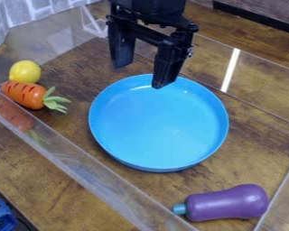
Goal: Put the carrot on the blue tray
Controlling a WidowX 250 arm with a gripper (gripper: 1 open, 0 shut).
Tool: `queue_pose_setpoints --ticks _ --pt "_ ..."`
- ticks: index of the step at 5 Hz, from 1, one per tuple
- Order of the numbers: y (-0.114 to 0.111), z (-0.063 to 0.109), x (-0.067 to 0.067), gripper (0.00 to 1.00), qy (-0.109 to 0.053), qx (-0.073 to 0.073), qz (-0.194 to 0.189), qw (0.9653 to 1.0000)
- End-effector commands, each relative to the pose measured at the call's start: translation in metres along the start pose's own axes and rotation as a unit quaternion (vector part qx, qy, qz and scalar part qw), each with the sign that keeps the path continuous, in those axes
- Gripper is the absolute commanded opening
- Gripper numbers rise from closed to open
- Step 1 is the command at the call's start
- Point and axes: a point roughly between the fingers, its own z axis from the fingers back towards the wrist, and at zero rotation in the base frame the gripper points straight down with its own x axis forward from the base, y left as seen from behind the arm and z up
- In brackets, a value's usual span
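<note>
Hovering with fingers spread and empty, the black gripper (144, 68) hangs over the far rim of the round blue tray (159, 155); the small orange plastic carrot (29, 95) lies far left beside a yellow lemon (25, 71), so reaching should straddle its middle

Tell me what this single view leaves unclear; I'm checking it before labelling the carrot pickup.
- Gripper: arm above it cut off by the top edge.
- Blue tray: far rim partly hidden behind the gripper fingers.
- Carrot and lemon: whether they touch, unclear.
- Eggplant: underside hidden.
</note>
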Motion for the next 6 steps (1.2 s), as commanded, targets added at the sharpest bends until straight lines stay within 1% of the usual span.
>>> queue_pose_setpoints --ticks 1,5,6 --pt "0.003 -0.004 -0.001 1.00 0.006 0.000 -0.012 0.9999" --pt "0.017 -0.021 -0.005 1.00 0.030 -0.001 -0.051 0.9982" --pt "0.025 -0.024 -0.008 1.00 0.035 -0.001 -0.065 0.9972"
